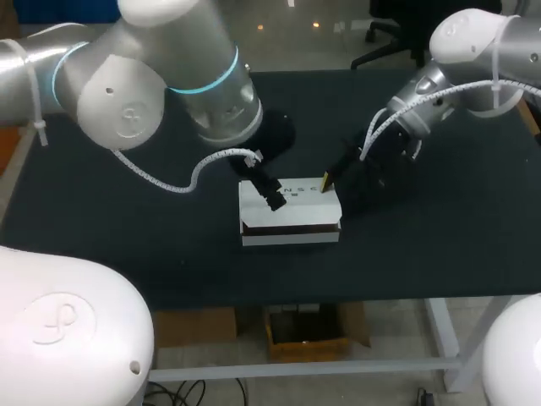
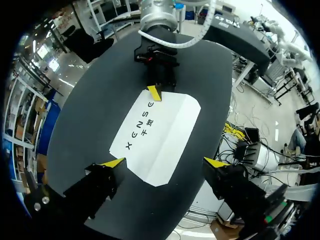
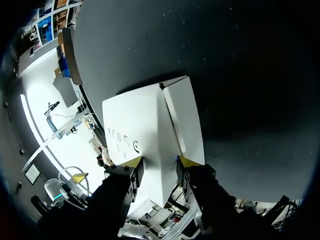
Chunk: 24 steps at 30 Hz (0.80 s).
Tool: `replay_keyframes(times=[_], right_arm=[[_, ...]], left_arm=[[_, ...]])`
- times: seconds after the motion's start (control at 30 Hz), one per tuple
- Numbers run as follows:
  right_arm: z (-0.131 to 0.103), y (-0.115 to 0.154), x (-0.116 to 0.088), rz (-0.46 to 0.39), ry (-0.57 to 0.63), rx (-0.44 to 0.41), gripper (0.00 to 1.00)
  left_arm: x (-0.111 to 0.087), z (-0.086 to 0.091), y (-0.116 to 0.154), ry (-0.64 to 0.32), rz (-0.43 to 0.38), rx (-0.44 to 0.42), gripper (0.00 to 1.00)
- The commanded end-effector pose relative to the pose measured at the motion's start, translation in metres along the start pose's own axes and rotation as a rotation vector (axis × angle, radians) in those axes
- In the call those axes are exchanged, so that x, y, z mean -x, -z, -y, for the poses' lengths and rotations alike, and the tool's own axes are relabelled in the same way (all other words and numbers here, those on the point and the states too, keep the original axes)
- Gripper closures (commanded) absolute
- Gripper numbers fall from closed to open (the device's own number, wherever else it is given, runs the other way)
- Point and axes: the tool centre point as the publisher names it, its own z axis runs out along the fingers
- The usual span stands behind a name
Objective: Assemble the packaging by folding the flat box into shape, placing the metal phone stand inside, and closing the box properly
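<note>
Head view: white box (image 1: 292, 222) lies folded into shape on the dark table (image 1: 101, 245). Left gripper (image 2: 165, 162) hangs above it with fingers spread wide; the box sits ahead of and between them, untouched. Right gripper (image 3: 160, 161) is clamped on the box's end, one finger on each side of the white panel.

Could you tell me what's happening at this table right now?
Both arms are working on the white box in the middle of the table. The right gripper pinches one end of it, while the left gripper sits open over the other end. No phone stand is in view.
</note>
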Motion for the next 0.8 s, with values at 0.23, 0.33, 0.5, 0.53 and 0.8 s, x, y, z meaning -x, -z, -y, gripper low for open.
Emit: replay_keyframes(times=[0.23, 0.33, 0.5, 0.53, 0.8], right_arm=[[0.0, -0.001, 0.0, 0.001, -0.001, -0.001, 0.6], [0.0, -0.001, 0.0, 0.001, -0.001, -0.001, 0.6], [0.0, -0.001, 0.0, 0.001, -0.001, -0.001, 0.61], [0.0, -0.001, 0.0, 0.001, -0.001, -0.001, 0.61], [0.0, -0.001, 0.0, 0.001, -0.001, -0.001, 0.6]], left_arm=[[-0.007, 0.007, -0.015, -0.112, 0.082, 0.103, 0.0], [-0.007, 0.007, -0.015, -0.112, 0.082, 0.103, 0.0], [-0.007, 0.007, -0.015, -0.112, 0.082, 0.103, 0.0], [-0.007, 0.007, -0.015, -0.112, 0.082, 0.103, 0.0], [-0.006, -0.004, -0.028, -0.316, -0.034, 0.016, 0.0]])
